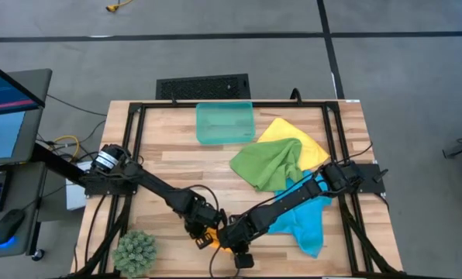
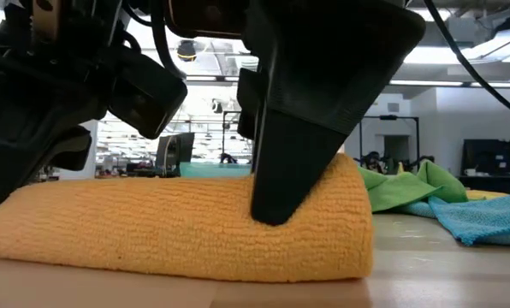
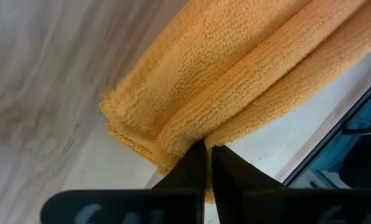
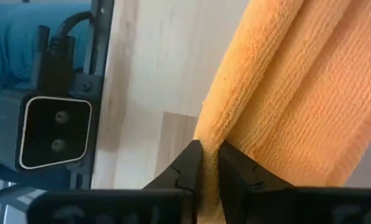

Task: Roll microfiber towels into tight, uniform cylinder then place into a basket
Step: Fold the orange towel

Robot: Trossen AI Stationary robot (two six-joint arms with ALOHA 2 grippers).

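Note:
The orange towel lies rolled up on the wood table near its front edge; it also shows in the high view. My left gripper, shut, and my right gripper, still part open, are both on it, side by side. The green towel, yellow towel and blue towel lie loose in a heap at the right. The teal basket stands at the far middle. My left gripper pinches a fold of the orange towel between its two fingertips, close to one end of the roll. The roll lies on the table. My right gripper has a fold of the orange towel's outer layer between its two fingertips. Its fingers come from above, pointing down, near the roll's right end. The roll rests on the table.
A spiky green plant ball sits at the near left corner. A black frame runs around the table top. The low camera stands at the front edge, close to the roll.

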